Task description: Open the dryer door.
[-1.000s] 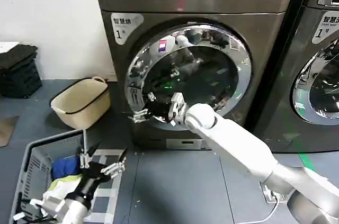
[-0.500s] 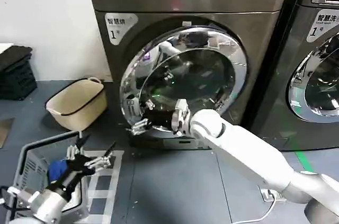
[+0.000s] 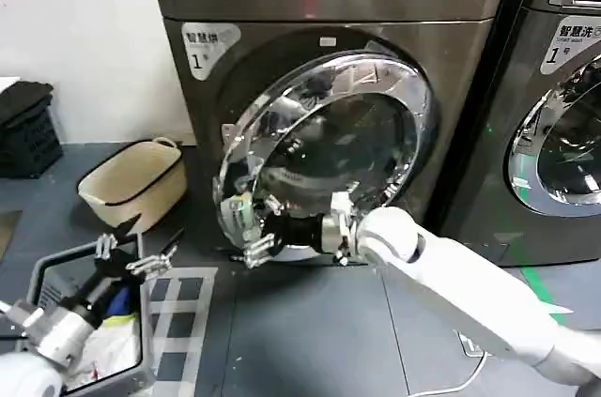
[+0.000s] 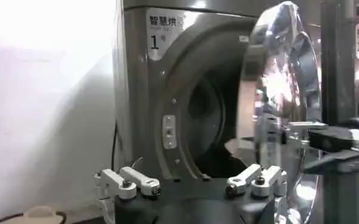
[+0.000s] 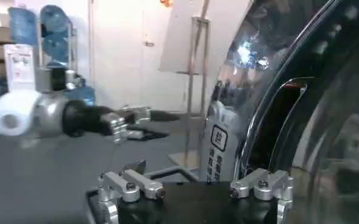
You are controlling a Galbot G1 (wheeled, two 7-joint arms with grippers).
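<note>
Right gripper [image 3: 255,228], fingers spread, hooks the left rim of the dryer door [image 3: 324,158], swung partly ajar; unclamped, it could slip off mid-pull. Left gripper [image 3: 134,257] waits open

Dryer door [image 3: 329,148] swung further ajar; right claw [image 3: 252,228] lower.

Dark grey floor [image 3: 310,322] spans the lower frame. On it: the dryer [image 3: 329,87] centre, a second machine [image 3: 554,106] right, a beige tub [image 3: 131,181] left, a grey basket [image 3: 89,322] lower left.
</note>
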